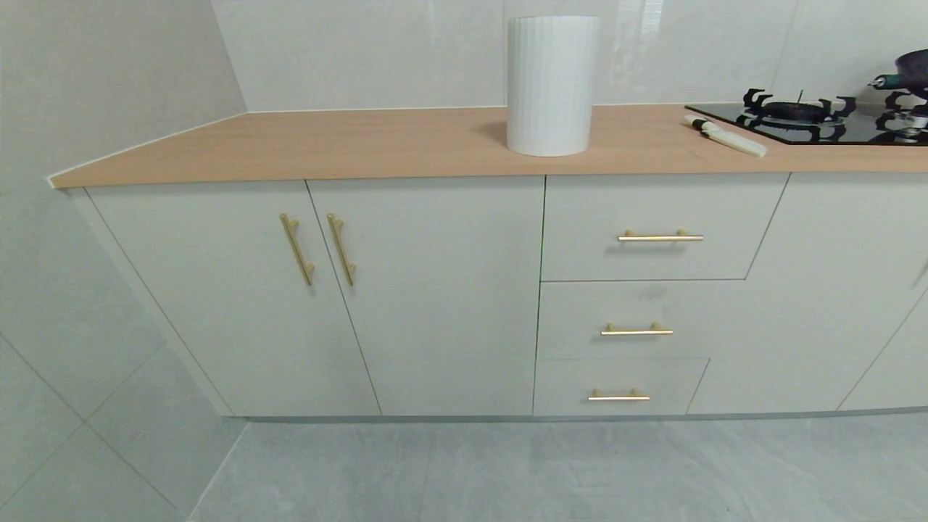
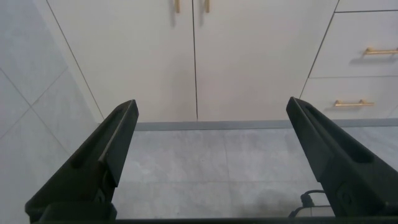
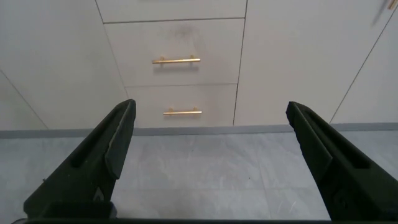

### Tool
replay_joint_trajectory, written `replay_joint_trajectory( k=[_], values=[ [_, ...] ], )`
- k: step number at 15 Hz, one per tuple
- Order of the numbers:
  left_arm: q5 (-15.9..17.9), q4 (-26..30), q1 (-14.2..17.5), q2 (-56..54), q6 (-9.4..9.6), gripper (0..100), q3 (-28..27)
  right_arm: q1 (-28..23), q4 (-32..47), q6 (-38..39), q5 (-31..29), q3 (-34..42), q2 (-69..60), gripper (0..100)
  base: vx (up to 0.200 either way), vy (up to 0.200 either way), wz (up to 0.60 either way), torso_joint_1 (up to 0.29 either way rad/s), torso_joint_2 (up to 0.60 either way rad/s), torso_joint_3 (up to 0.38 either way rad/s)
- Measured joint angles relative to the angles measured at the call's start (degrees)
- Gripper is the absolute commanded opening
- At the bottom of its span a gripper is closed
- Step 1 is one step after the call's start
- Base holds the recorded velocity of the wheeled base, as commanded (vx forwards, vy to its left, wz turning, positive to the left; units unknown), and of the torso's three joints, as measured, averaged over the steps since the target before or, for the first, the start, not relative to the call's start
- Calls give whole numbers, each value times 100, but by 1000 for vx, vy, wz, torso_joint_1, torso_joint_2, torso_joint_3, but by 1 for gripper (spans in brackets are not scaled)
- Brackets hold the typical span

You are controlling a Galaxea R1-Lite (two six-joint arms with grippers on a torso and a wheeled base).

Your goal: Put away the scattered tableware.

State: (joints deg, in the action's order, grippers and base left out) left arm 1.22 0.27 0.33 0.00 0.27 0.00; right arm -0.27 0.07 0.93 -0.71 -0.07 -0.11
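Observation:
A white-handled utensil with a dark tip lies on the wooden countertop beside the hob. A tall white ribbed canister stands on the countertop near its middle. My left gripper hangs open low over the grey floor, facing the double cupboard doors. My right gripper is open too, low in front of the drawer stack. Nothing is between either pair of fingers.
A black gas hob with a dark pan sits at the counter's right end. Three drawers with gold handles are stacked right of the two cupboard doors. A tiled wall closes the left side. Grey floor lies below.

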Motion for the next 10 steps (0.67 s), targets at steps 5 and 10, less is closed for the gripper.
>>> replay_joint_trajectory(
  k=[5,10],
  values=[
    [1,0,2,0,-5,100,0,0,0,-4,2,-2,0,100,200,0,0,3,-2,0],
    [0,0,2,0,-9,100,0,6,2,-2,0,-2,1,100,200,0,0,0,1,0]
  ],
)
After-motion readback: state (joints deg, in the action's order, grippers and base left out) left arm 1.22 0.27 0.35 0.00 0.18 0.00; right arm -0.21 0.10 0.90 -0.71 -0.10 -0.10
